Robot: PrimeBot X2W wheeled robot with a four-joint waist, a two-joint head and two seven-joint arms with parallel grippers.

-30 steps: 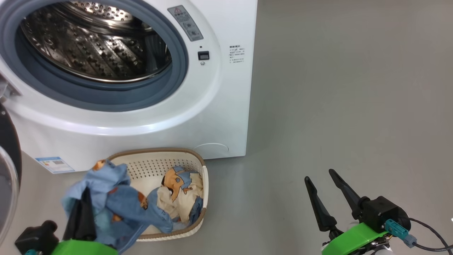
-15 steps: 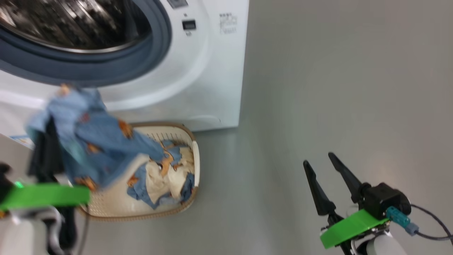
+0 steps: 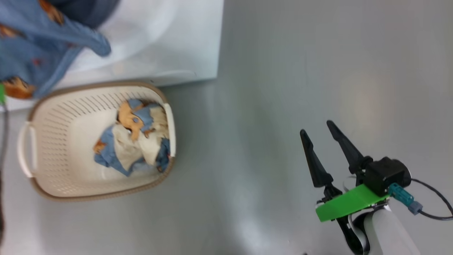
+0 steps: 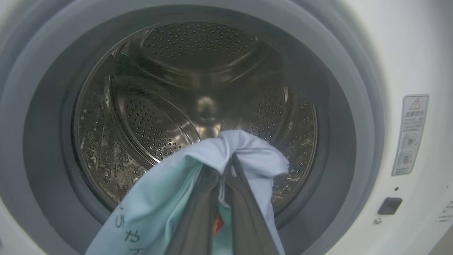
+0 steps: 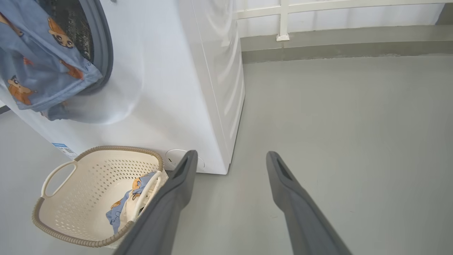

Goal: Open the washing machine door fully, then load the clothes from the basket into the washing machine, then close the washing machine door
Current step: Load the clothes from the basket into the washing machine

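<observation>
Head view: basket (image 3: 63, 117) sits on the floor (image 3: 283, 71) just in front of the washer (image 3: 177, 46), with clothes (image 3: 134, 145) bunched at its right end. A blue garment (image 3: 32, 53) hangs top left. Right pincer (image 3: 316, 127) is spread apart with nothing in it, well off to the right.

Left wrist view: left pincer (image 4: 230, 159) is clamped on the garment, right at the drum (image 4: 159, 117) opening.

Right wrist view: garment dangles in front of the gasket (image 5: 102, 53).
</observation>
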